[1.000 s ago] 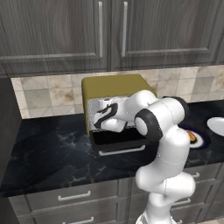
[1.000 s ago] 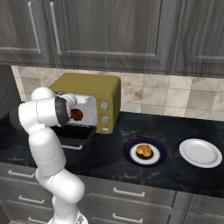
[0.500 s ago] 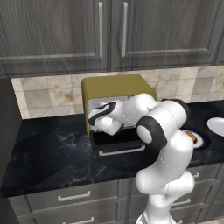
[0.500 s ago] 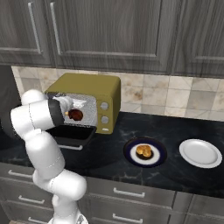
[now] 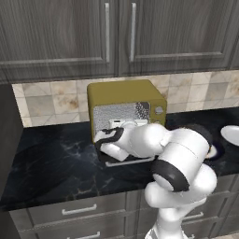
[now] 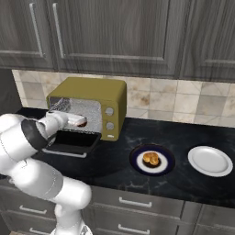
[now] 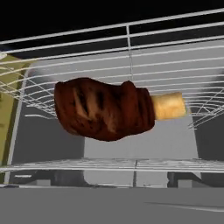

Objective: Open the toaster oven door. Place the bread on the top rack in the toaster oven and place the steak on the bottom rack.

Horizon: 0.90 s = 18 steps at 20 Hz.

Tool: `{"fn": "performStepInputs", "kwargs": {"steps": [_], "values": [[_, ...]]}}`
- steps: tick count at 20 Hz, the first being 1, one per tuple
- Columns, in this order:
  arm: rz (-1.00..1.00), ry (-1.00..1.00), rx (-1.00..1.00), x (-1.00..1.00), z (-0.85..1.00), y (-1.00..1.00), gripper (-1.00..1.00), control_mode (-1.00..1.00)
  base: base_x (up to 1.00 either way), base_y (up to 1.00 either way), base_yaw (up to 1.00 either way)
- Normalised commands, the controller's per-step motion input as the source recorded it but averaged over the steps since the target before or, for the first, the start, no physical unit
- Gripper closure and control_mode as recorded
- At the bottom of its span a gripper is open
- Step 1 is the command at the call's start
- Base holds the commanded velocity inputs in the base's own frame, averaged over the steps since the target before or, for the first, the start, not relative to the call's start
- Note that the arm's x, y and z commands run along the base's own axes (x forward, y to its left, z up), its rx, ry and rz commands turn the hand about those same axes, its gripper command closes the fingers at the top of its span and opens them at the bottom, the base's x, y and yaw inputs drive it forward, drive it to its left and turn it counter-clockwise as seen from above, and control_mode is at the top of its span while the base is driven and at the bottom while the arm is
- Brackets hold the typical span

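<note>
The mustard-yellow toaster oven [image 5: 122, 92] [image 6: 92, 87] stands on the counter with its door [image 6: 73, 140] folded down flat in front. My gripper [image 6: 75, 120] [image 5: 125, 123] reaches into the oven mouth and is open. Just ahead of it is the dark reddish-brown steak [image 7: 105, 109] [image 6: 81, 122], free of the fingers. It sits low in the cavity, under the top rack [image 7: 131, 57] and just over the bottom rack [image 7: 135, 165]. The golden bread [image 6: 150, 159] lies on a dark plate [image 6: 134, 161] to the oven's right.
An empty white plate [image 6: 209, 160] [image 5: 231, 133] sits farther right on the black marble counter [image 6: 183, 137]. Grey wall cabinets [image 6: 114, 36] hang above the oven, and drawers run below the counter edge.
The hand has eased back and slightly down at the oven mouth, and the elbow has swung closer to the camera. The steak stays where it was inside the oven.
</note>
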Motion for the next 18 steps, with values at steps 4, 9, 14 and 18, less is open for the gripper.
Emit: {"fn": "performStepInputs", "kwargs": {"steps": [4,9,14,18], "values": [[0.0,0.54,-0.05,-1.0,-0.44,0.0,-1.0,-1.0,0.0,0.0,0.0],[0.0,0.06,0.0,-0.96,0.33,-0.01,-1.0,-1.0,0.0,0.0,0.0],[0.0,-0.09,0.0,-0.78,0.96,-0.05,-1.0,-1.0,0.0,0.0,0.0],[-0.02,-0.05,0.0,-0.38,1.0,-0.16,-1.0,-1.0,0.0,0.0,0.0]]}}
